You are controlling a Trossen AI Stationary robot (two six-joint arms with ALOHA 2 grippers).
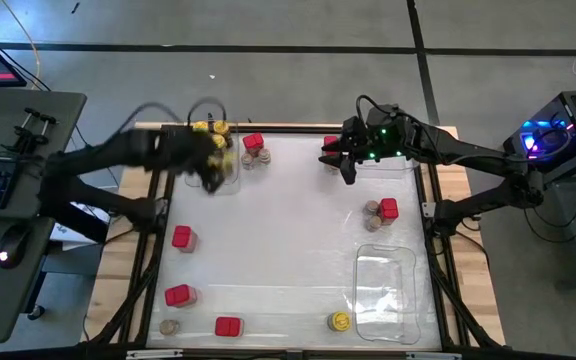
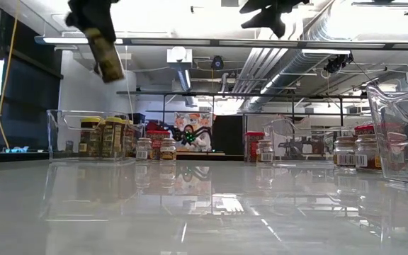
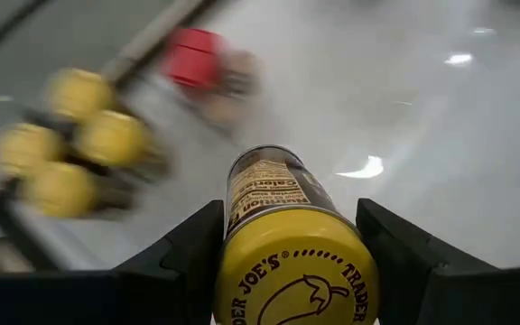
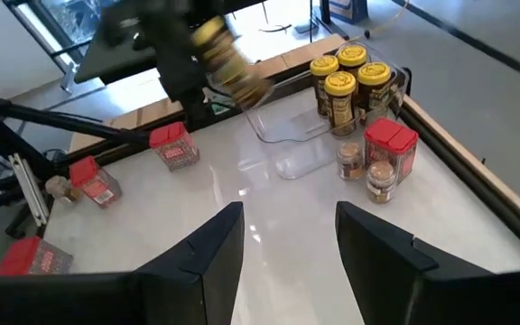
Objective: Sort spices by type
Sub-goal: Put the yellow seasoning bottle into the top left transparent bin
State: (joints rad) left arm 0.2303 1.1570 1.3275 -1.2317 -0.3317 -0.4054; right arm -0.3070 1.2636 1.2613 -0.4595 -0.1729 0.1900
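The left gripper [image 3: 292,271] is clamped on a yellow-lidded jar [image 3: 294,271], one finger [image 3: 183,257] on each side of it; the lid fills the near part of the left wrist view and the label beyond it is only partly readable. In the high view this gripper [image 1: 211,165] is smeared and the jar it carries cannot be told apart from the jars under it. In the low view the carried jar [image 2: 108,57] hangs tilted, well clear of the table.

Just beyond the gripper stands a cluster of yellow-lidded jars [image 3: 70,149], blurred, inside a clear tray [image 1: 230,180] whose walls are hard to make out. A little farther is a red-topped box [image 1: 253,143] with small tan-lidded jars [image 1: 256,160] beside it.

The right gripper [image 4: 287,239] hovers high with its fingers apart and nothing between them. In the high view it [image 1: 343,160] partly hides a red box [image 1: 330,143] behind it. Farther from it, a red box [image 1: 388,208] and two tan-lidded jars [image 1: 372,210] stand together, then an empty clear tray [image 1: 388,290] with a yellow-lidded jar [image 1: 340,322] just beside it.

Far from both grippers, three red boxes [image 1: 182,238] and one small jar [image 1: 169,327] stand scattered near the table's [image 1: 288,230] edge.
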